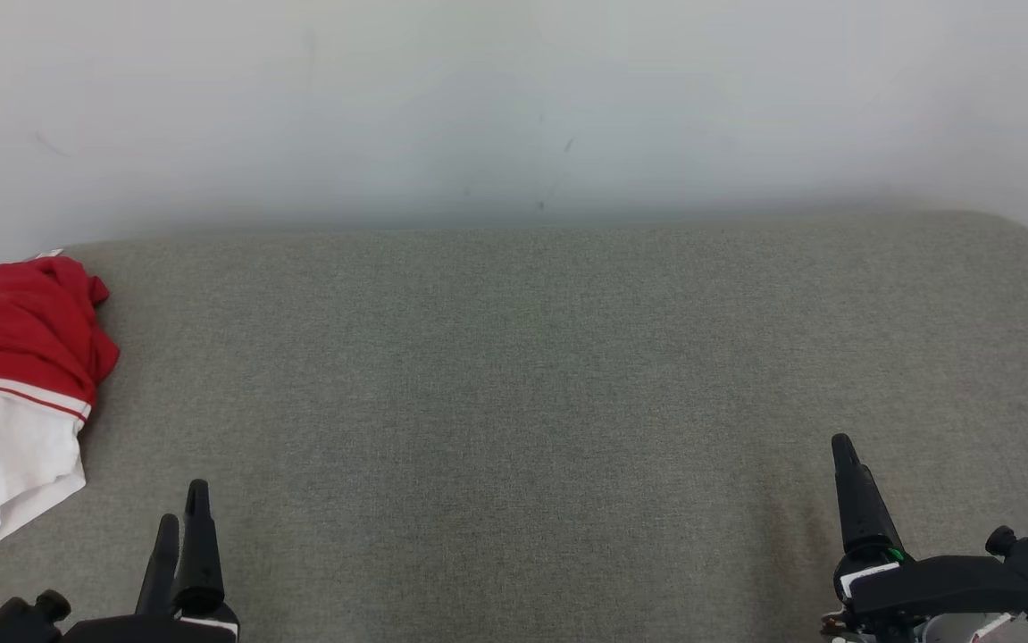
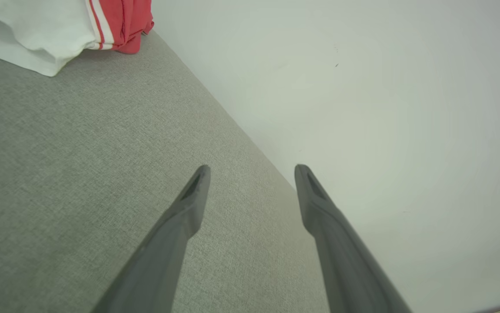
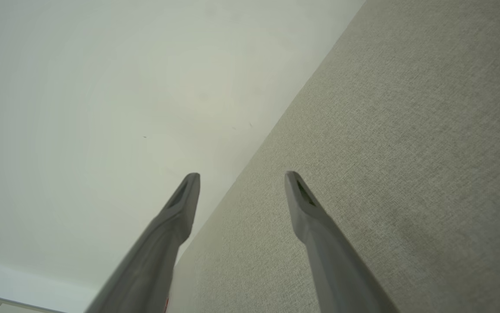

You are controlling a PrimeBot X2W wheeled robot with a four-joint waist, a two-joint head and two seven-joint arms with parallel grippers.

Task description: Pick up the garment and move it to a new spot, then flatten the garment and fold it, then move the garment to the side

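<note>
Grey woven cloth covers the desk, which stands against a pale wall. The garment, red above and white below with a thin red stripe between, lies bunched at the desk's far left edge, partly cut off by the head view. The left tool hovers near the desk's front edge, just right of the garment's white hem and apart from it; its jaws stand wide and hold nothing. The right tool waits well apart at the other end of the desk, likewise spread wide and empty. By these signs, the first step, picking up the garment, is not yet begun. The next move calls for the left tool to reach leftward and down, then close on a raised fold.
</note>
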